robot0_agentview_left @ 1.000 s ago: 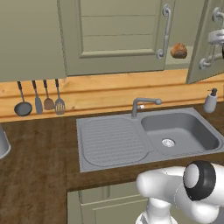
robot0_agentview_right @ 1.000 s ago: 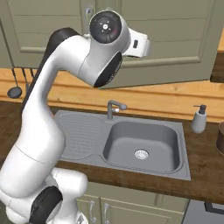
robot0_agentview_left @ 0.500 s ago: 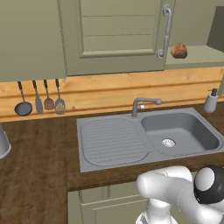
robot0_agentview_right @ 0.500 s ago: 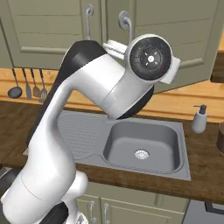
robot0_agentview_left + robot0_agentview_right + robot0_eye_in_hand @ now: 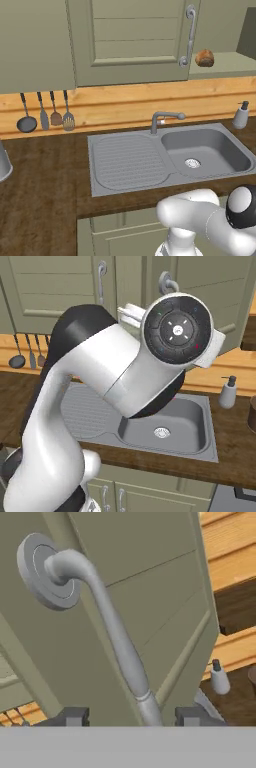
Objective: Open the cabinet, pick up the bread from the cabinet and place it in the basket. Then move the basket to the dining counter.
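A: Nearest item first. What does the hand view give?
B: The hand [image 5: 132,716] sits at the middle of the cabinet door's bar handle [image 5: 115,632]. One dark fingertip [image 5: 75,716] shows on each side of the bar, each with a small gap to it. Parted, straddling the bar, not pinching it.

A: Door position?
B: The door [image 5: 210,301] stands swung out from the cabinet [image 5: 227,62], seen from the right base camera; the arm [image 5: 115,386] covers much of it there.

A: The desk?
B: Dark wood desk [image 5: 40,190] with a grey sink [image 5: 205,155], a drainboard to its left and a tap [image 5: 162,120] behind. A soap bottle [image 5: 241,115] stands at the right end, near the back wall. Four utensils [image 5: 47,112] hang on the wooden backsplash at the left.

A: Bread?
B: The bread [image 5: 204,58] lies on the cabinet's open shelf, just right of a shut neighbouring door [image 5: 130,40], above the sink's right half. Nothing touches it.

A: Basket?
B: A brown rounded edge [image 5: 252,415] shows at the right border beyond the soap bottle; cannot tell what it is
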